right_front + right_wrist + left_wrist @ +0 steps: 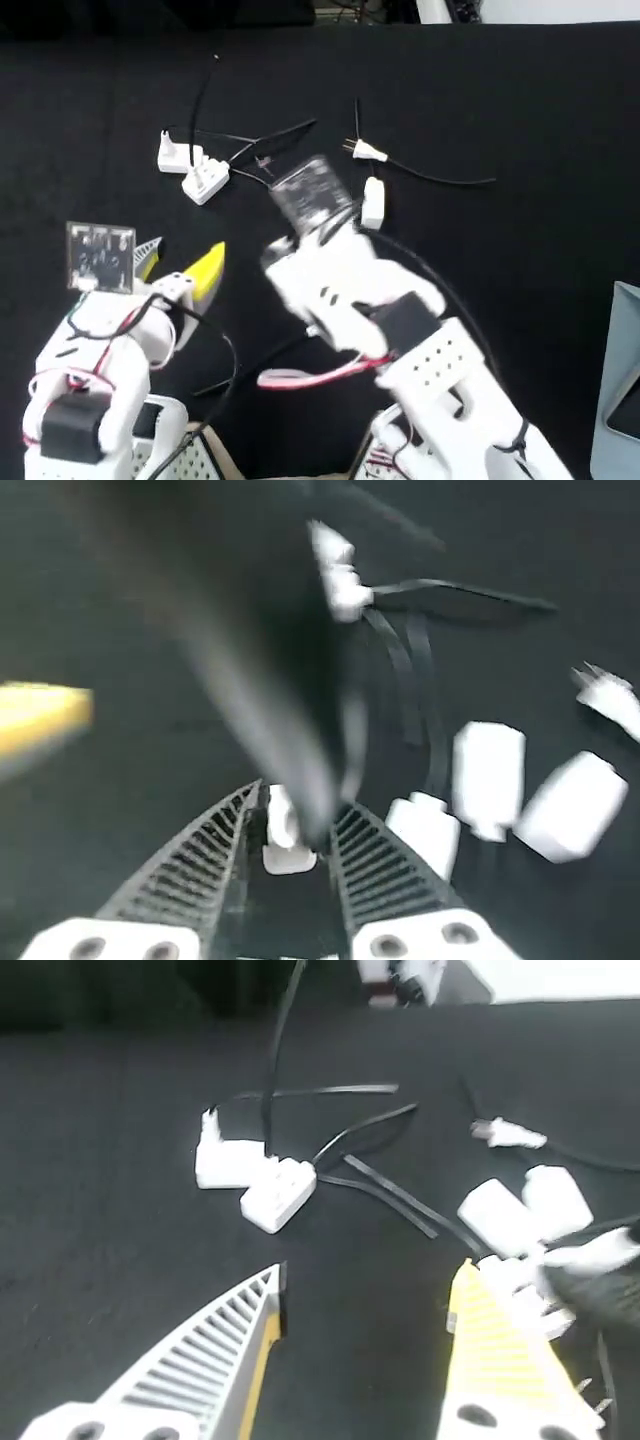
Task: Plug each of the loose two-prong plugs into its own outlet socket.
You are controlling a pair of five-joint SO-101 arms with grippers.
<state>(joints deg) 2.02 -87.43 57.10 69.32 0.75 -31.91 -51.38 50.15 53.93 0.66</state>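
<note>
My right gripper [296, 802] is shut on a small white two-prong plug [284, 842], whose black cable runs away from the fingers. Beside it lie several white socket blocks [487, 776], and another loose plug [608, 694] lies farther off. In the high view the right arm [330, 270] is over the table's middle, near a white block [372, 202]. The loose plug [368, 151] with its cable lies beyond it. My left gripper [365, 1305] is open and holds nothing, well short of a white socket block [277, 1193] with a plug [222, 1160] beside it.
Black cables [270, 140] cross the black table [520, 90] between the blocks. A square marker card [100, 256] sits on the left arm. A grey box [618, 390] stands at the right edge. The left gripper's yellow finger [207, 270] points toward the right arm.
</note>
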